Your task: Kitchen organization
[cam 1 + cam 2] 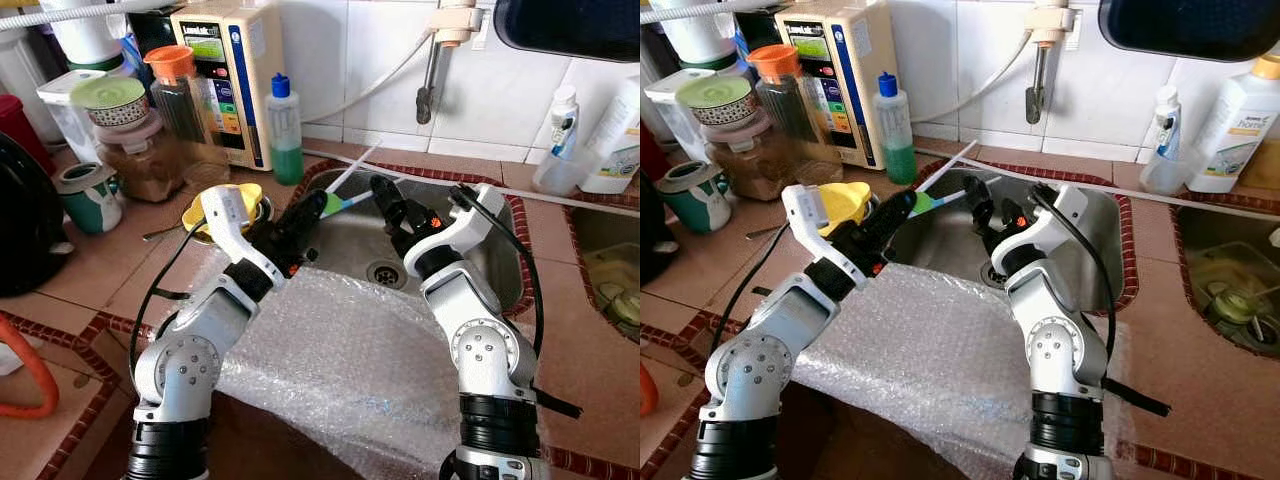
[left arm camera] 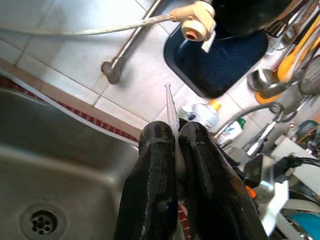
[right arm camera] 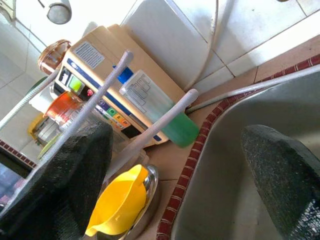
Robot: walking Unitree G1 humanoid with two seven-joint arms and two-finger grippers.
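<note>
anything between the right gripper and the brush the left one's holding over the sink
Nothing visible does. The right gripper is open beside the brush, clamped in the left gripper above the sink.

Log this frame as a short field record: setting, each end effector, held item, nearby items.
setting: steel sink in a tiled counter, bubble wrap over its front edge
left end effector: shut on a thin white stick, above the sink's back left corner
right end effector: open, over the basin
nearby: green bottle, yellow funnel
</note>
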